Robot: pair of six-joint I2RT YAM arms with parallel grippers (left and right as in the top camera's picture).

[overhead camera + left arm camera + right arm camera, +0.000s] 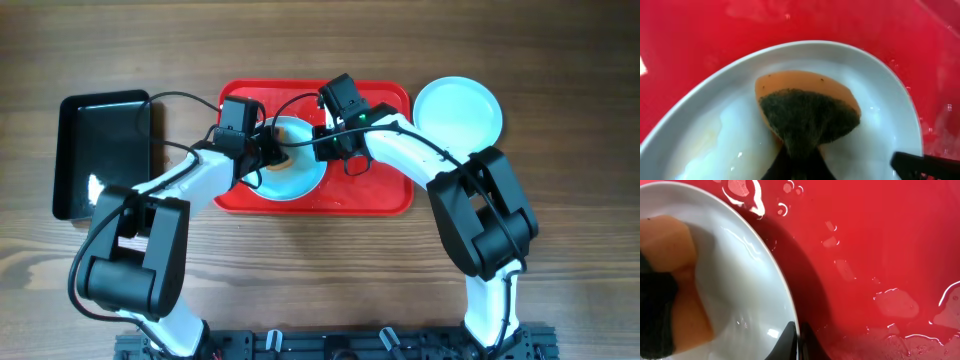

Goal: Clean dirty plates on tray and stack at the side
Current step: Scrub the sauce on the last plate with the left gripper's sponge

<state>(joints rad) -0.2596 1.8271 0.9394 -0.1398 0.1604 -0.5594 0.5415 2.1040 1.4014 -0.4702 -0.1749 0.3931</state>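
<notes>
We scrub the round pale turquoise plate [296,172] lying in the large red plastic tray [385,192].
Our left gripper [268,154] clamps the orange scouring sponge [807,112] and our right gripper [796,342] pinches the rim, so next we need firm sweeping strokes.

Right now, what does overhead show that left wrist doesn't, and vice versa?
Overhead only: a second plate on the table, right of the red tray, and the black tray on the left. Left wrist only: the sponge has a dark scrubbing face, and there is a wet film on the plate. Both: the sponge resting on the plate inside the red tray.
</notes>
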